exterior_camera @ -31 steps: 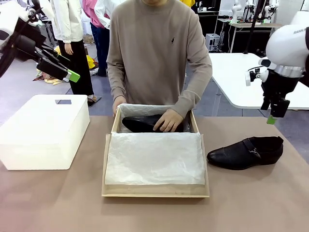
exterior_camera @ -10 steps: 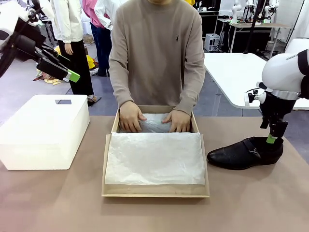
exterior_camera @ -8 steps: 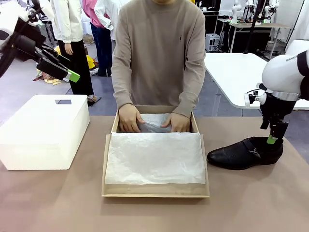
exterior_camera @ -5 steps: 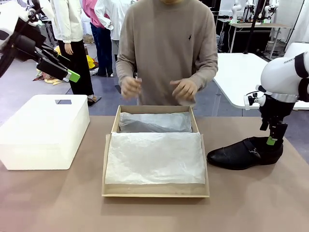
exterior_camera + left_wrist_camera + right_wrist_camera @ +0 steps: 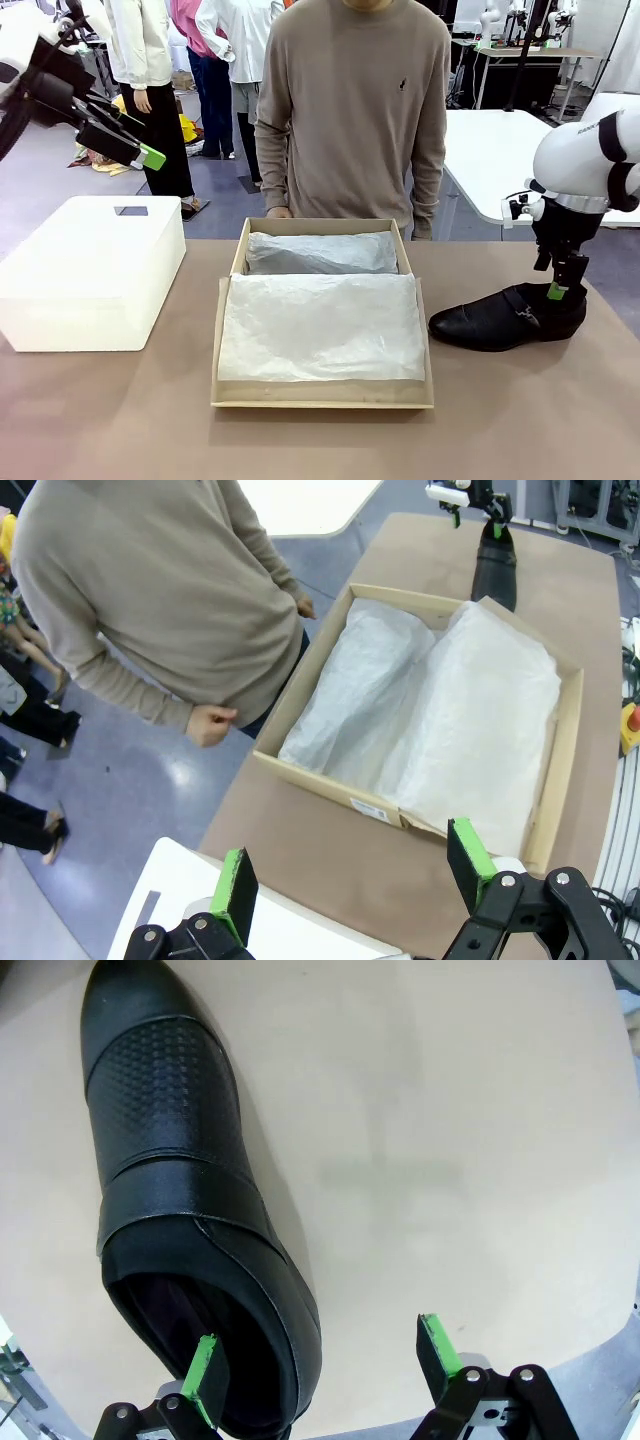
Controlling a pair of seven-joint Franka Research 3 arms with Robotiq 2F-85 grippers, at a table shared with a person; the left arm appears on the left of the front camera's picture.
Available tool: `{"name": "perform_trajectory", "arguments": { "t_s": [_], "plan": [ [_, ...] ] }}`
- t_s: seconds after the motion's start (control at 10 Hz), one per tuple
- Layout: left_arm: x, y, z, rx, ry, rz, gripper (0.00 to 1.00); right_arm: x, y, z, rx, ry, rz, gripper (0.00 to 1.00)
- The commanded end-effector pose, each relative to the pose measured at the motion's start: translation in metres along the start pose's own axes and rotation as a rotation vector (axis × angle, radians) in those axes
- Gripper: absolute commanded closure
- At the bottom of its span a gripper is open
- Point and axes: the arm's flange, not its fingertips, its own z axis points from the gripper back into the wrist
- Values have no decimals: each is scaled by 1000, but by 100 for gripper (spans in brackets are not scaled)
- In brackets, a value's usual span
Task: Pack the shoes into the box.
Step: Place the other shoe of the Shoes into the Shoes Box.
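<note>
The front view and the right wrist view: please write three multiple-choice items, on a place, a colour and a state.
1. Where is the black shoe, seen from the box? A) robot's left B) robot's right C) inside it
2. What colour is the paper in the box? A) white B) red C) blue
3. How is the right tool? A) shut on the shoe B) open at the shoe's heel C) holding paper
1 B: it lies on the table right of the box. 2 A: white sheets cover the inside. 3 B: its green pads stand wide apart.
</note>
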Motion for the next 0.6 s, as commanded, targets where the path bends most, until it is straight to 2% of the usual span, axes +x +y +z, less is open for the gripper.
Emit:
{"name": "perform_trajectory", "arguments": {
  "t_s": [0.0,0.5],
  "plan": [
    [-1,2,0,-15,-12,-8,0,-3,-6,-7,-10,-18,37,0],
    [-1,2,0,-15,-12,-8,0,0,-1,-31,33,-33,29,0]
  ]
}}
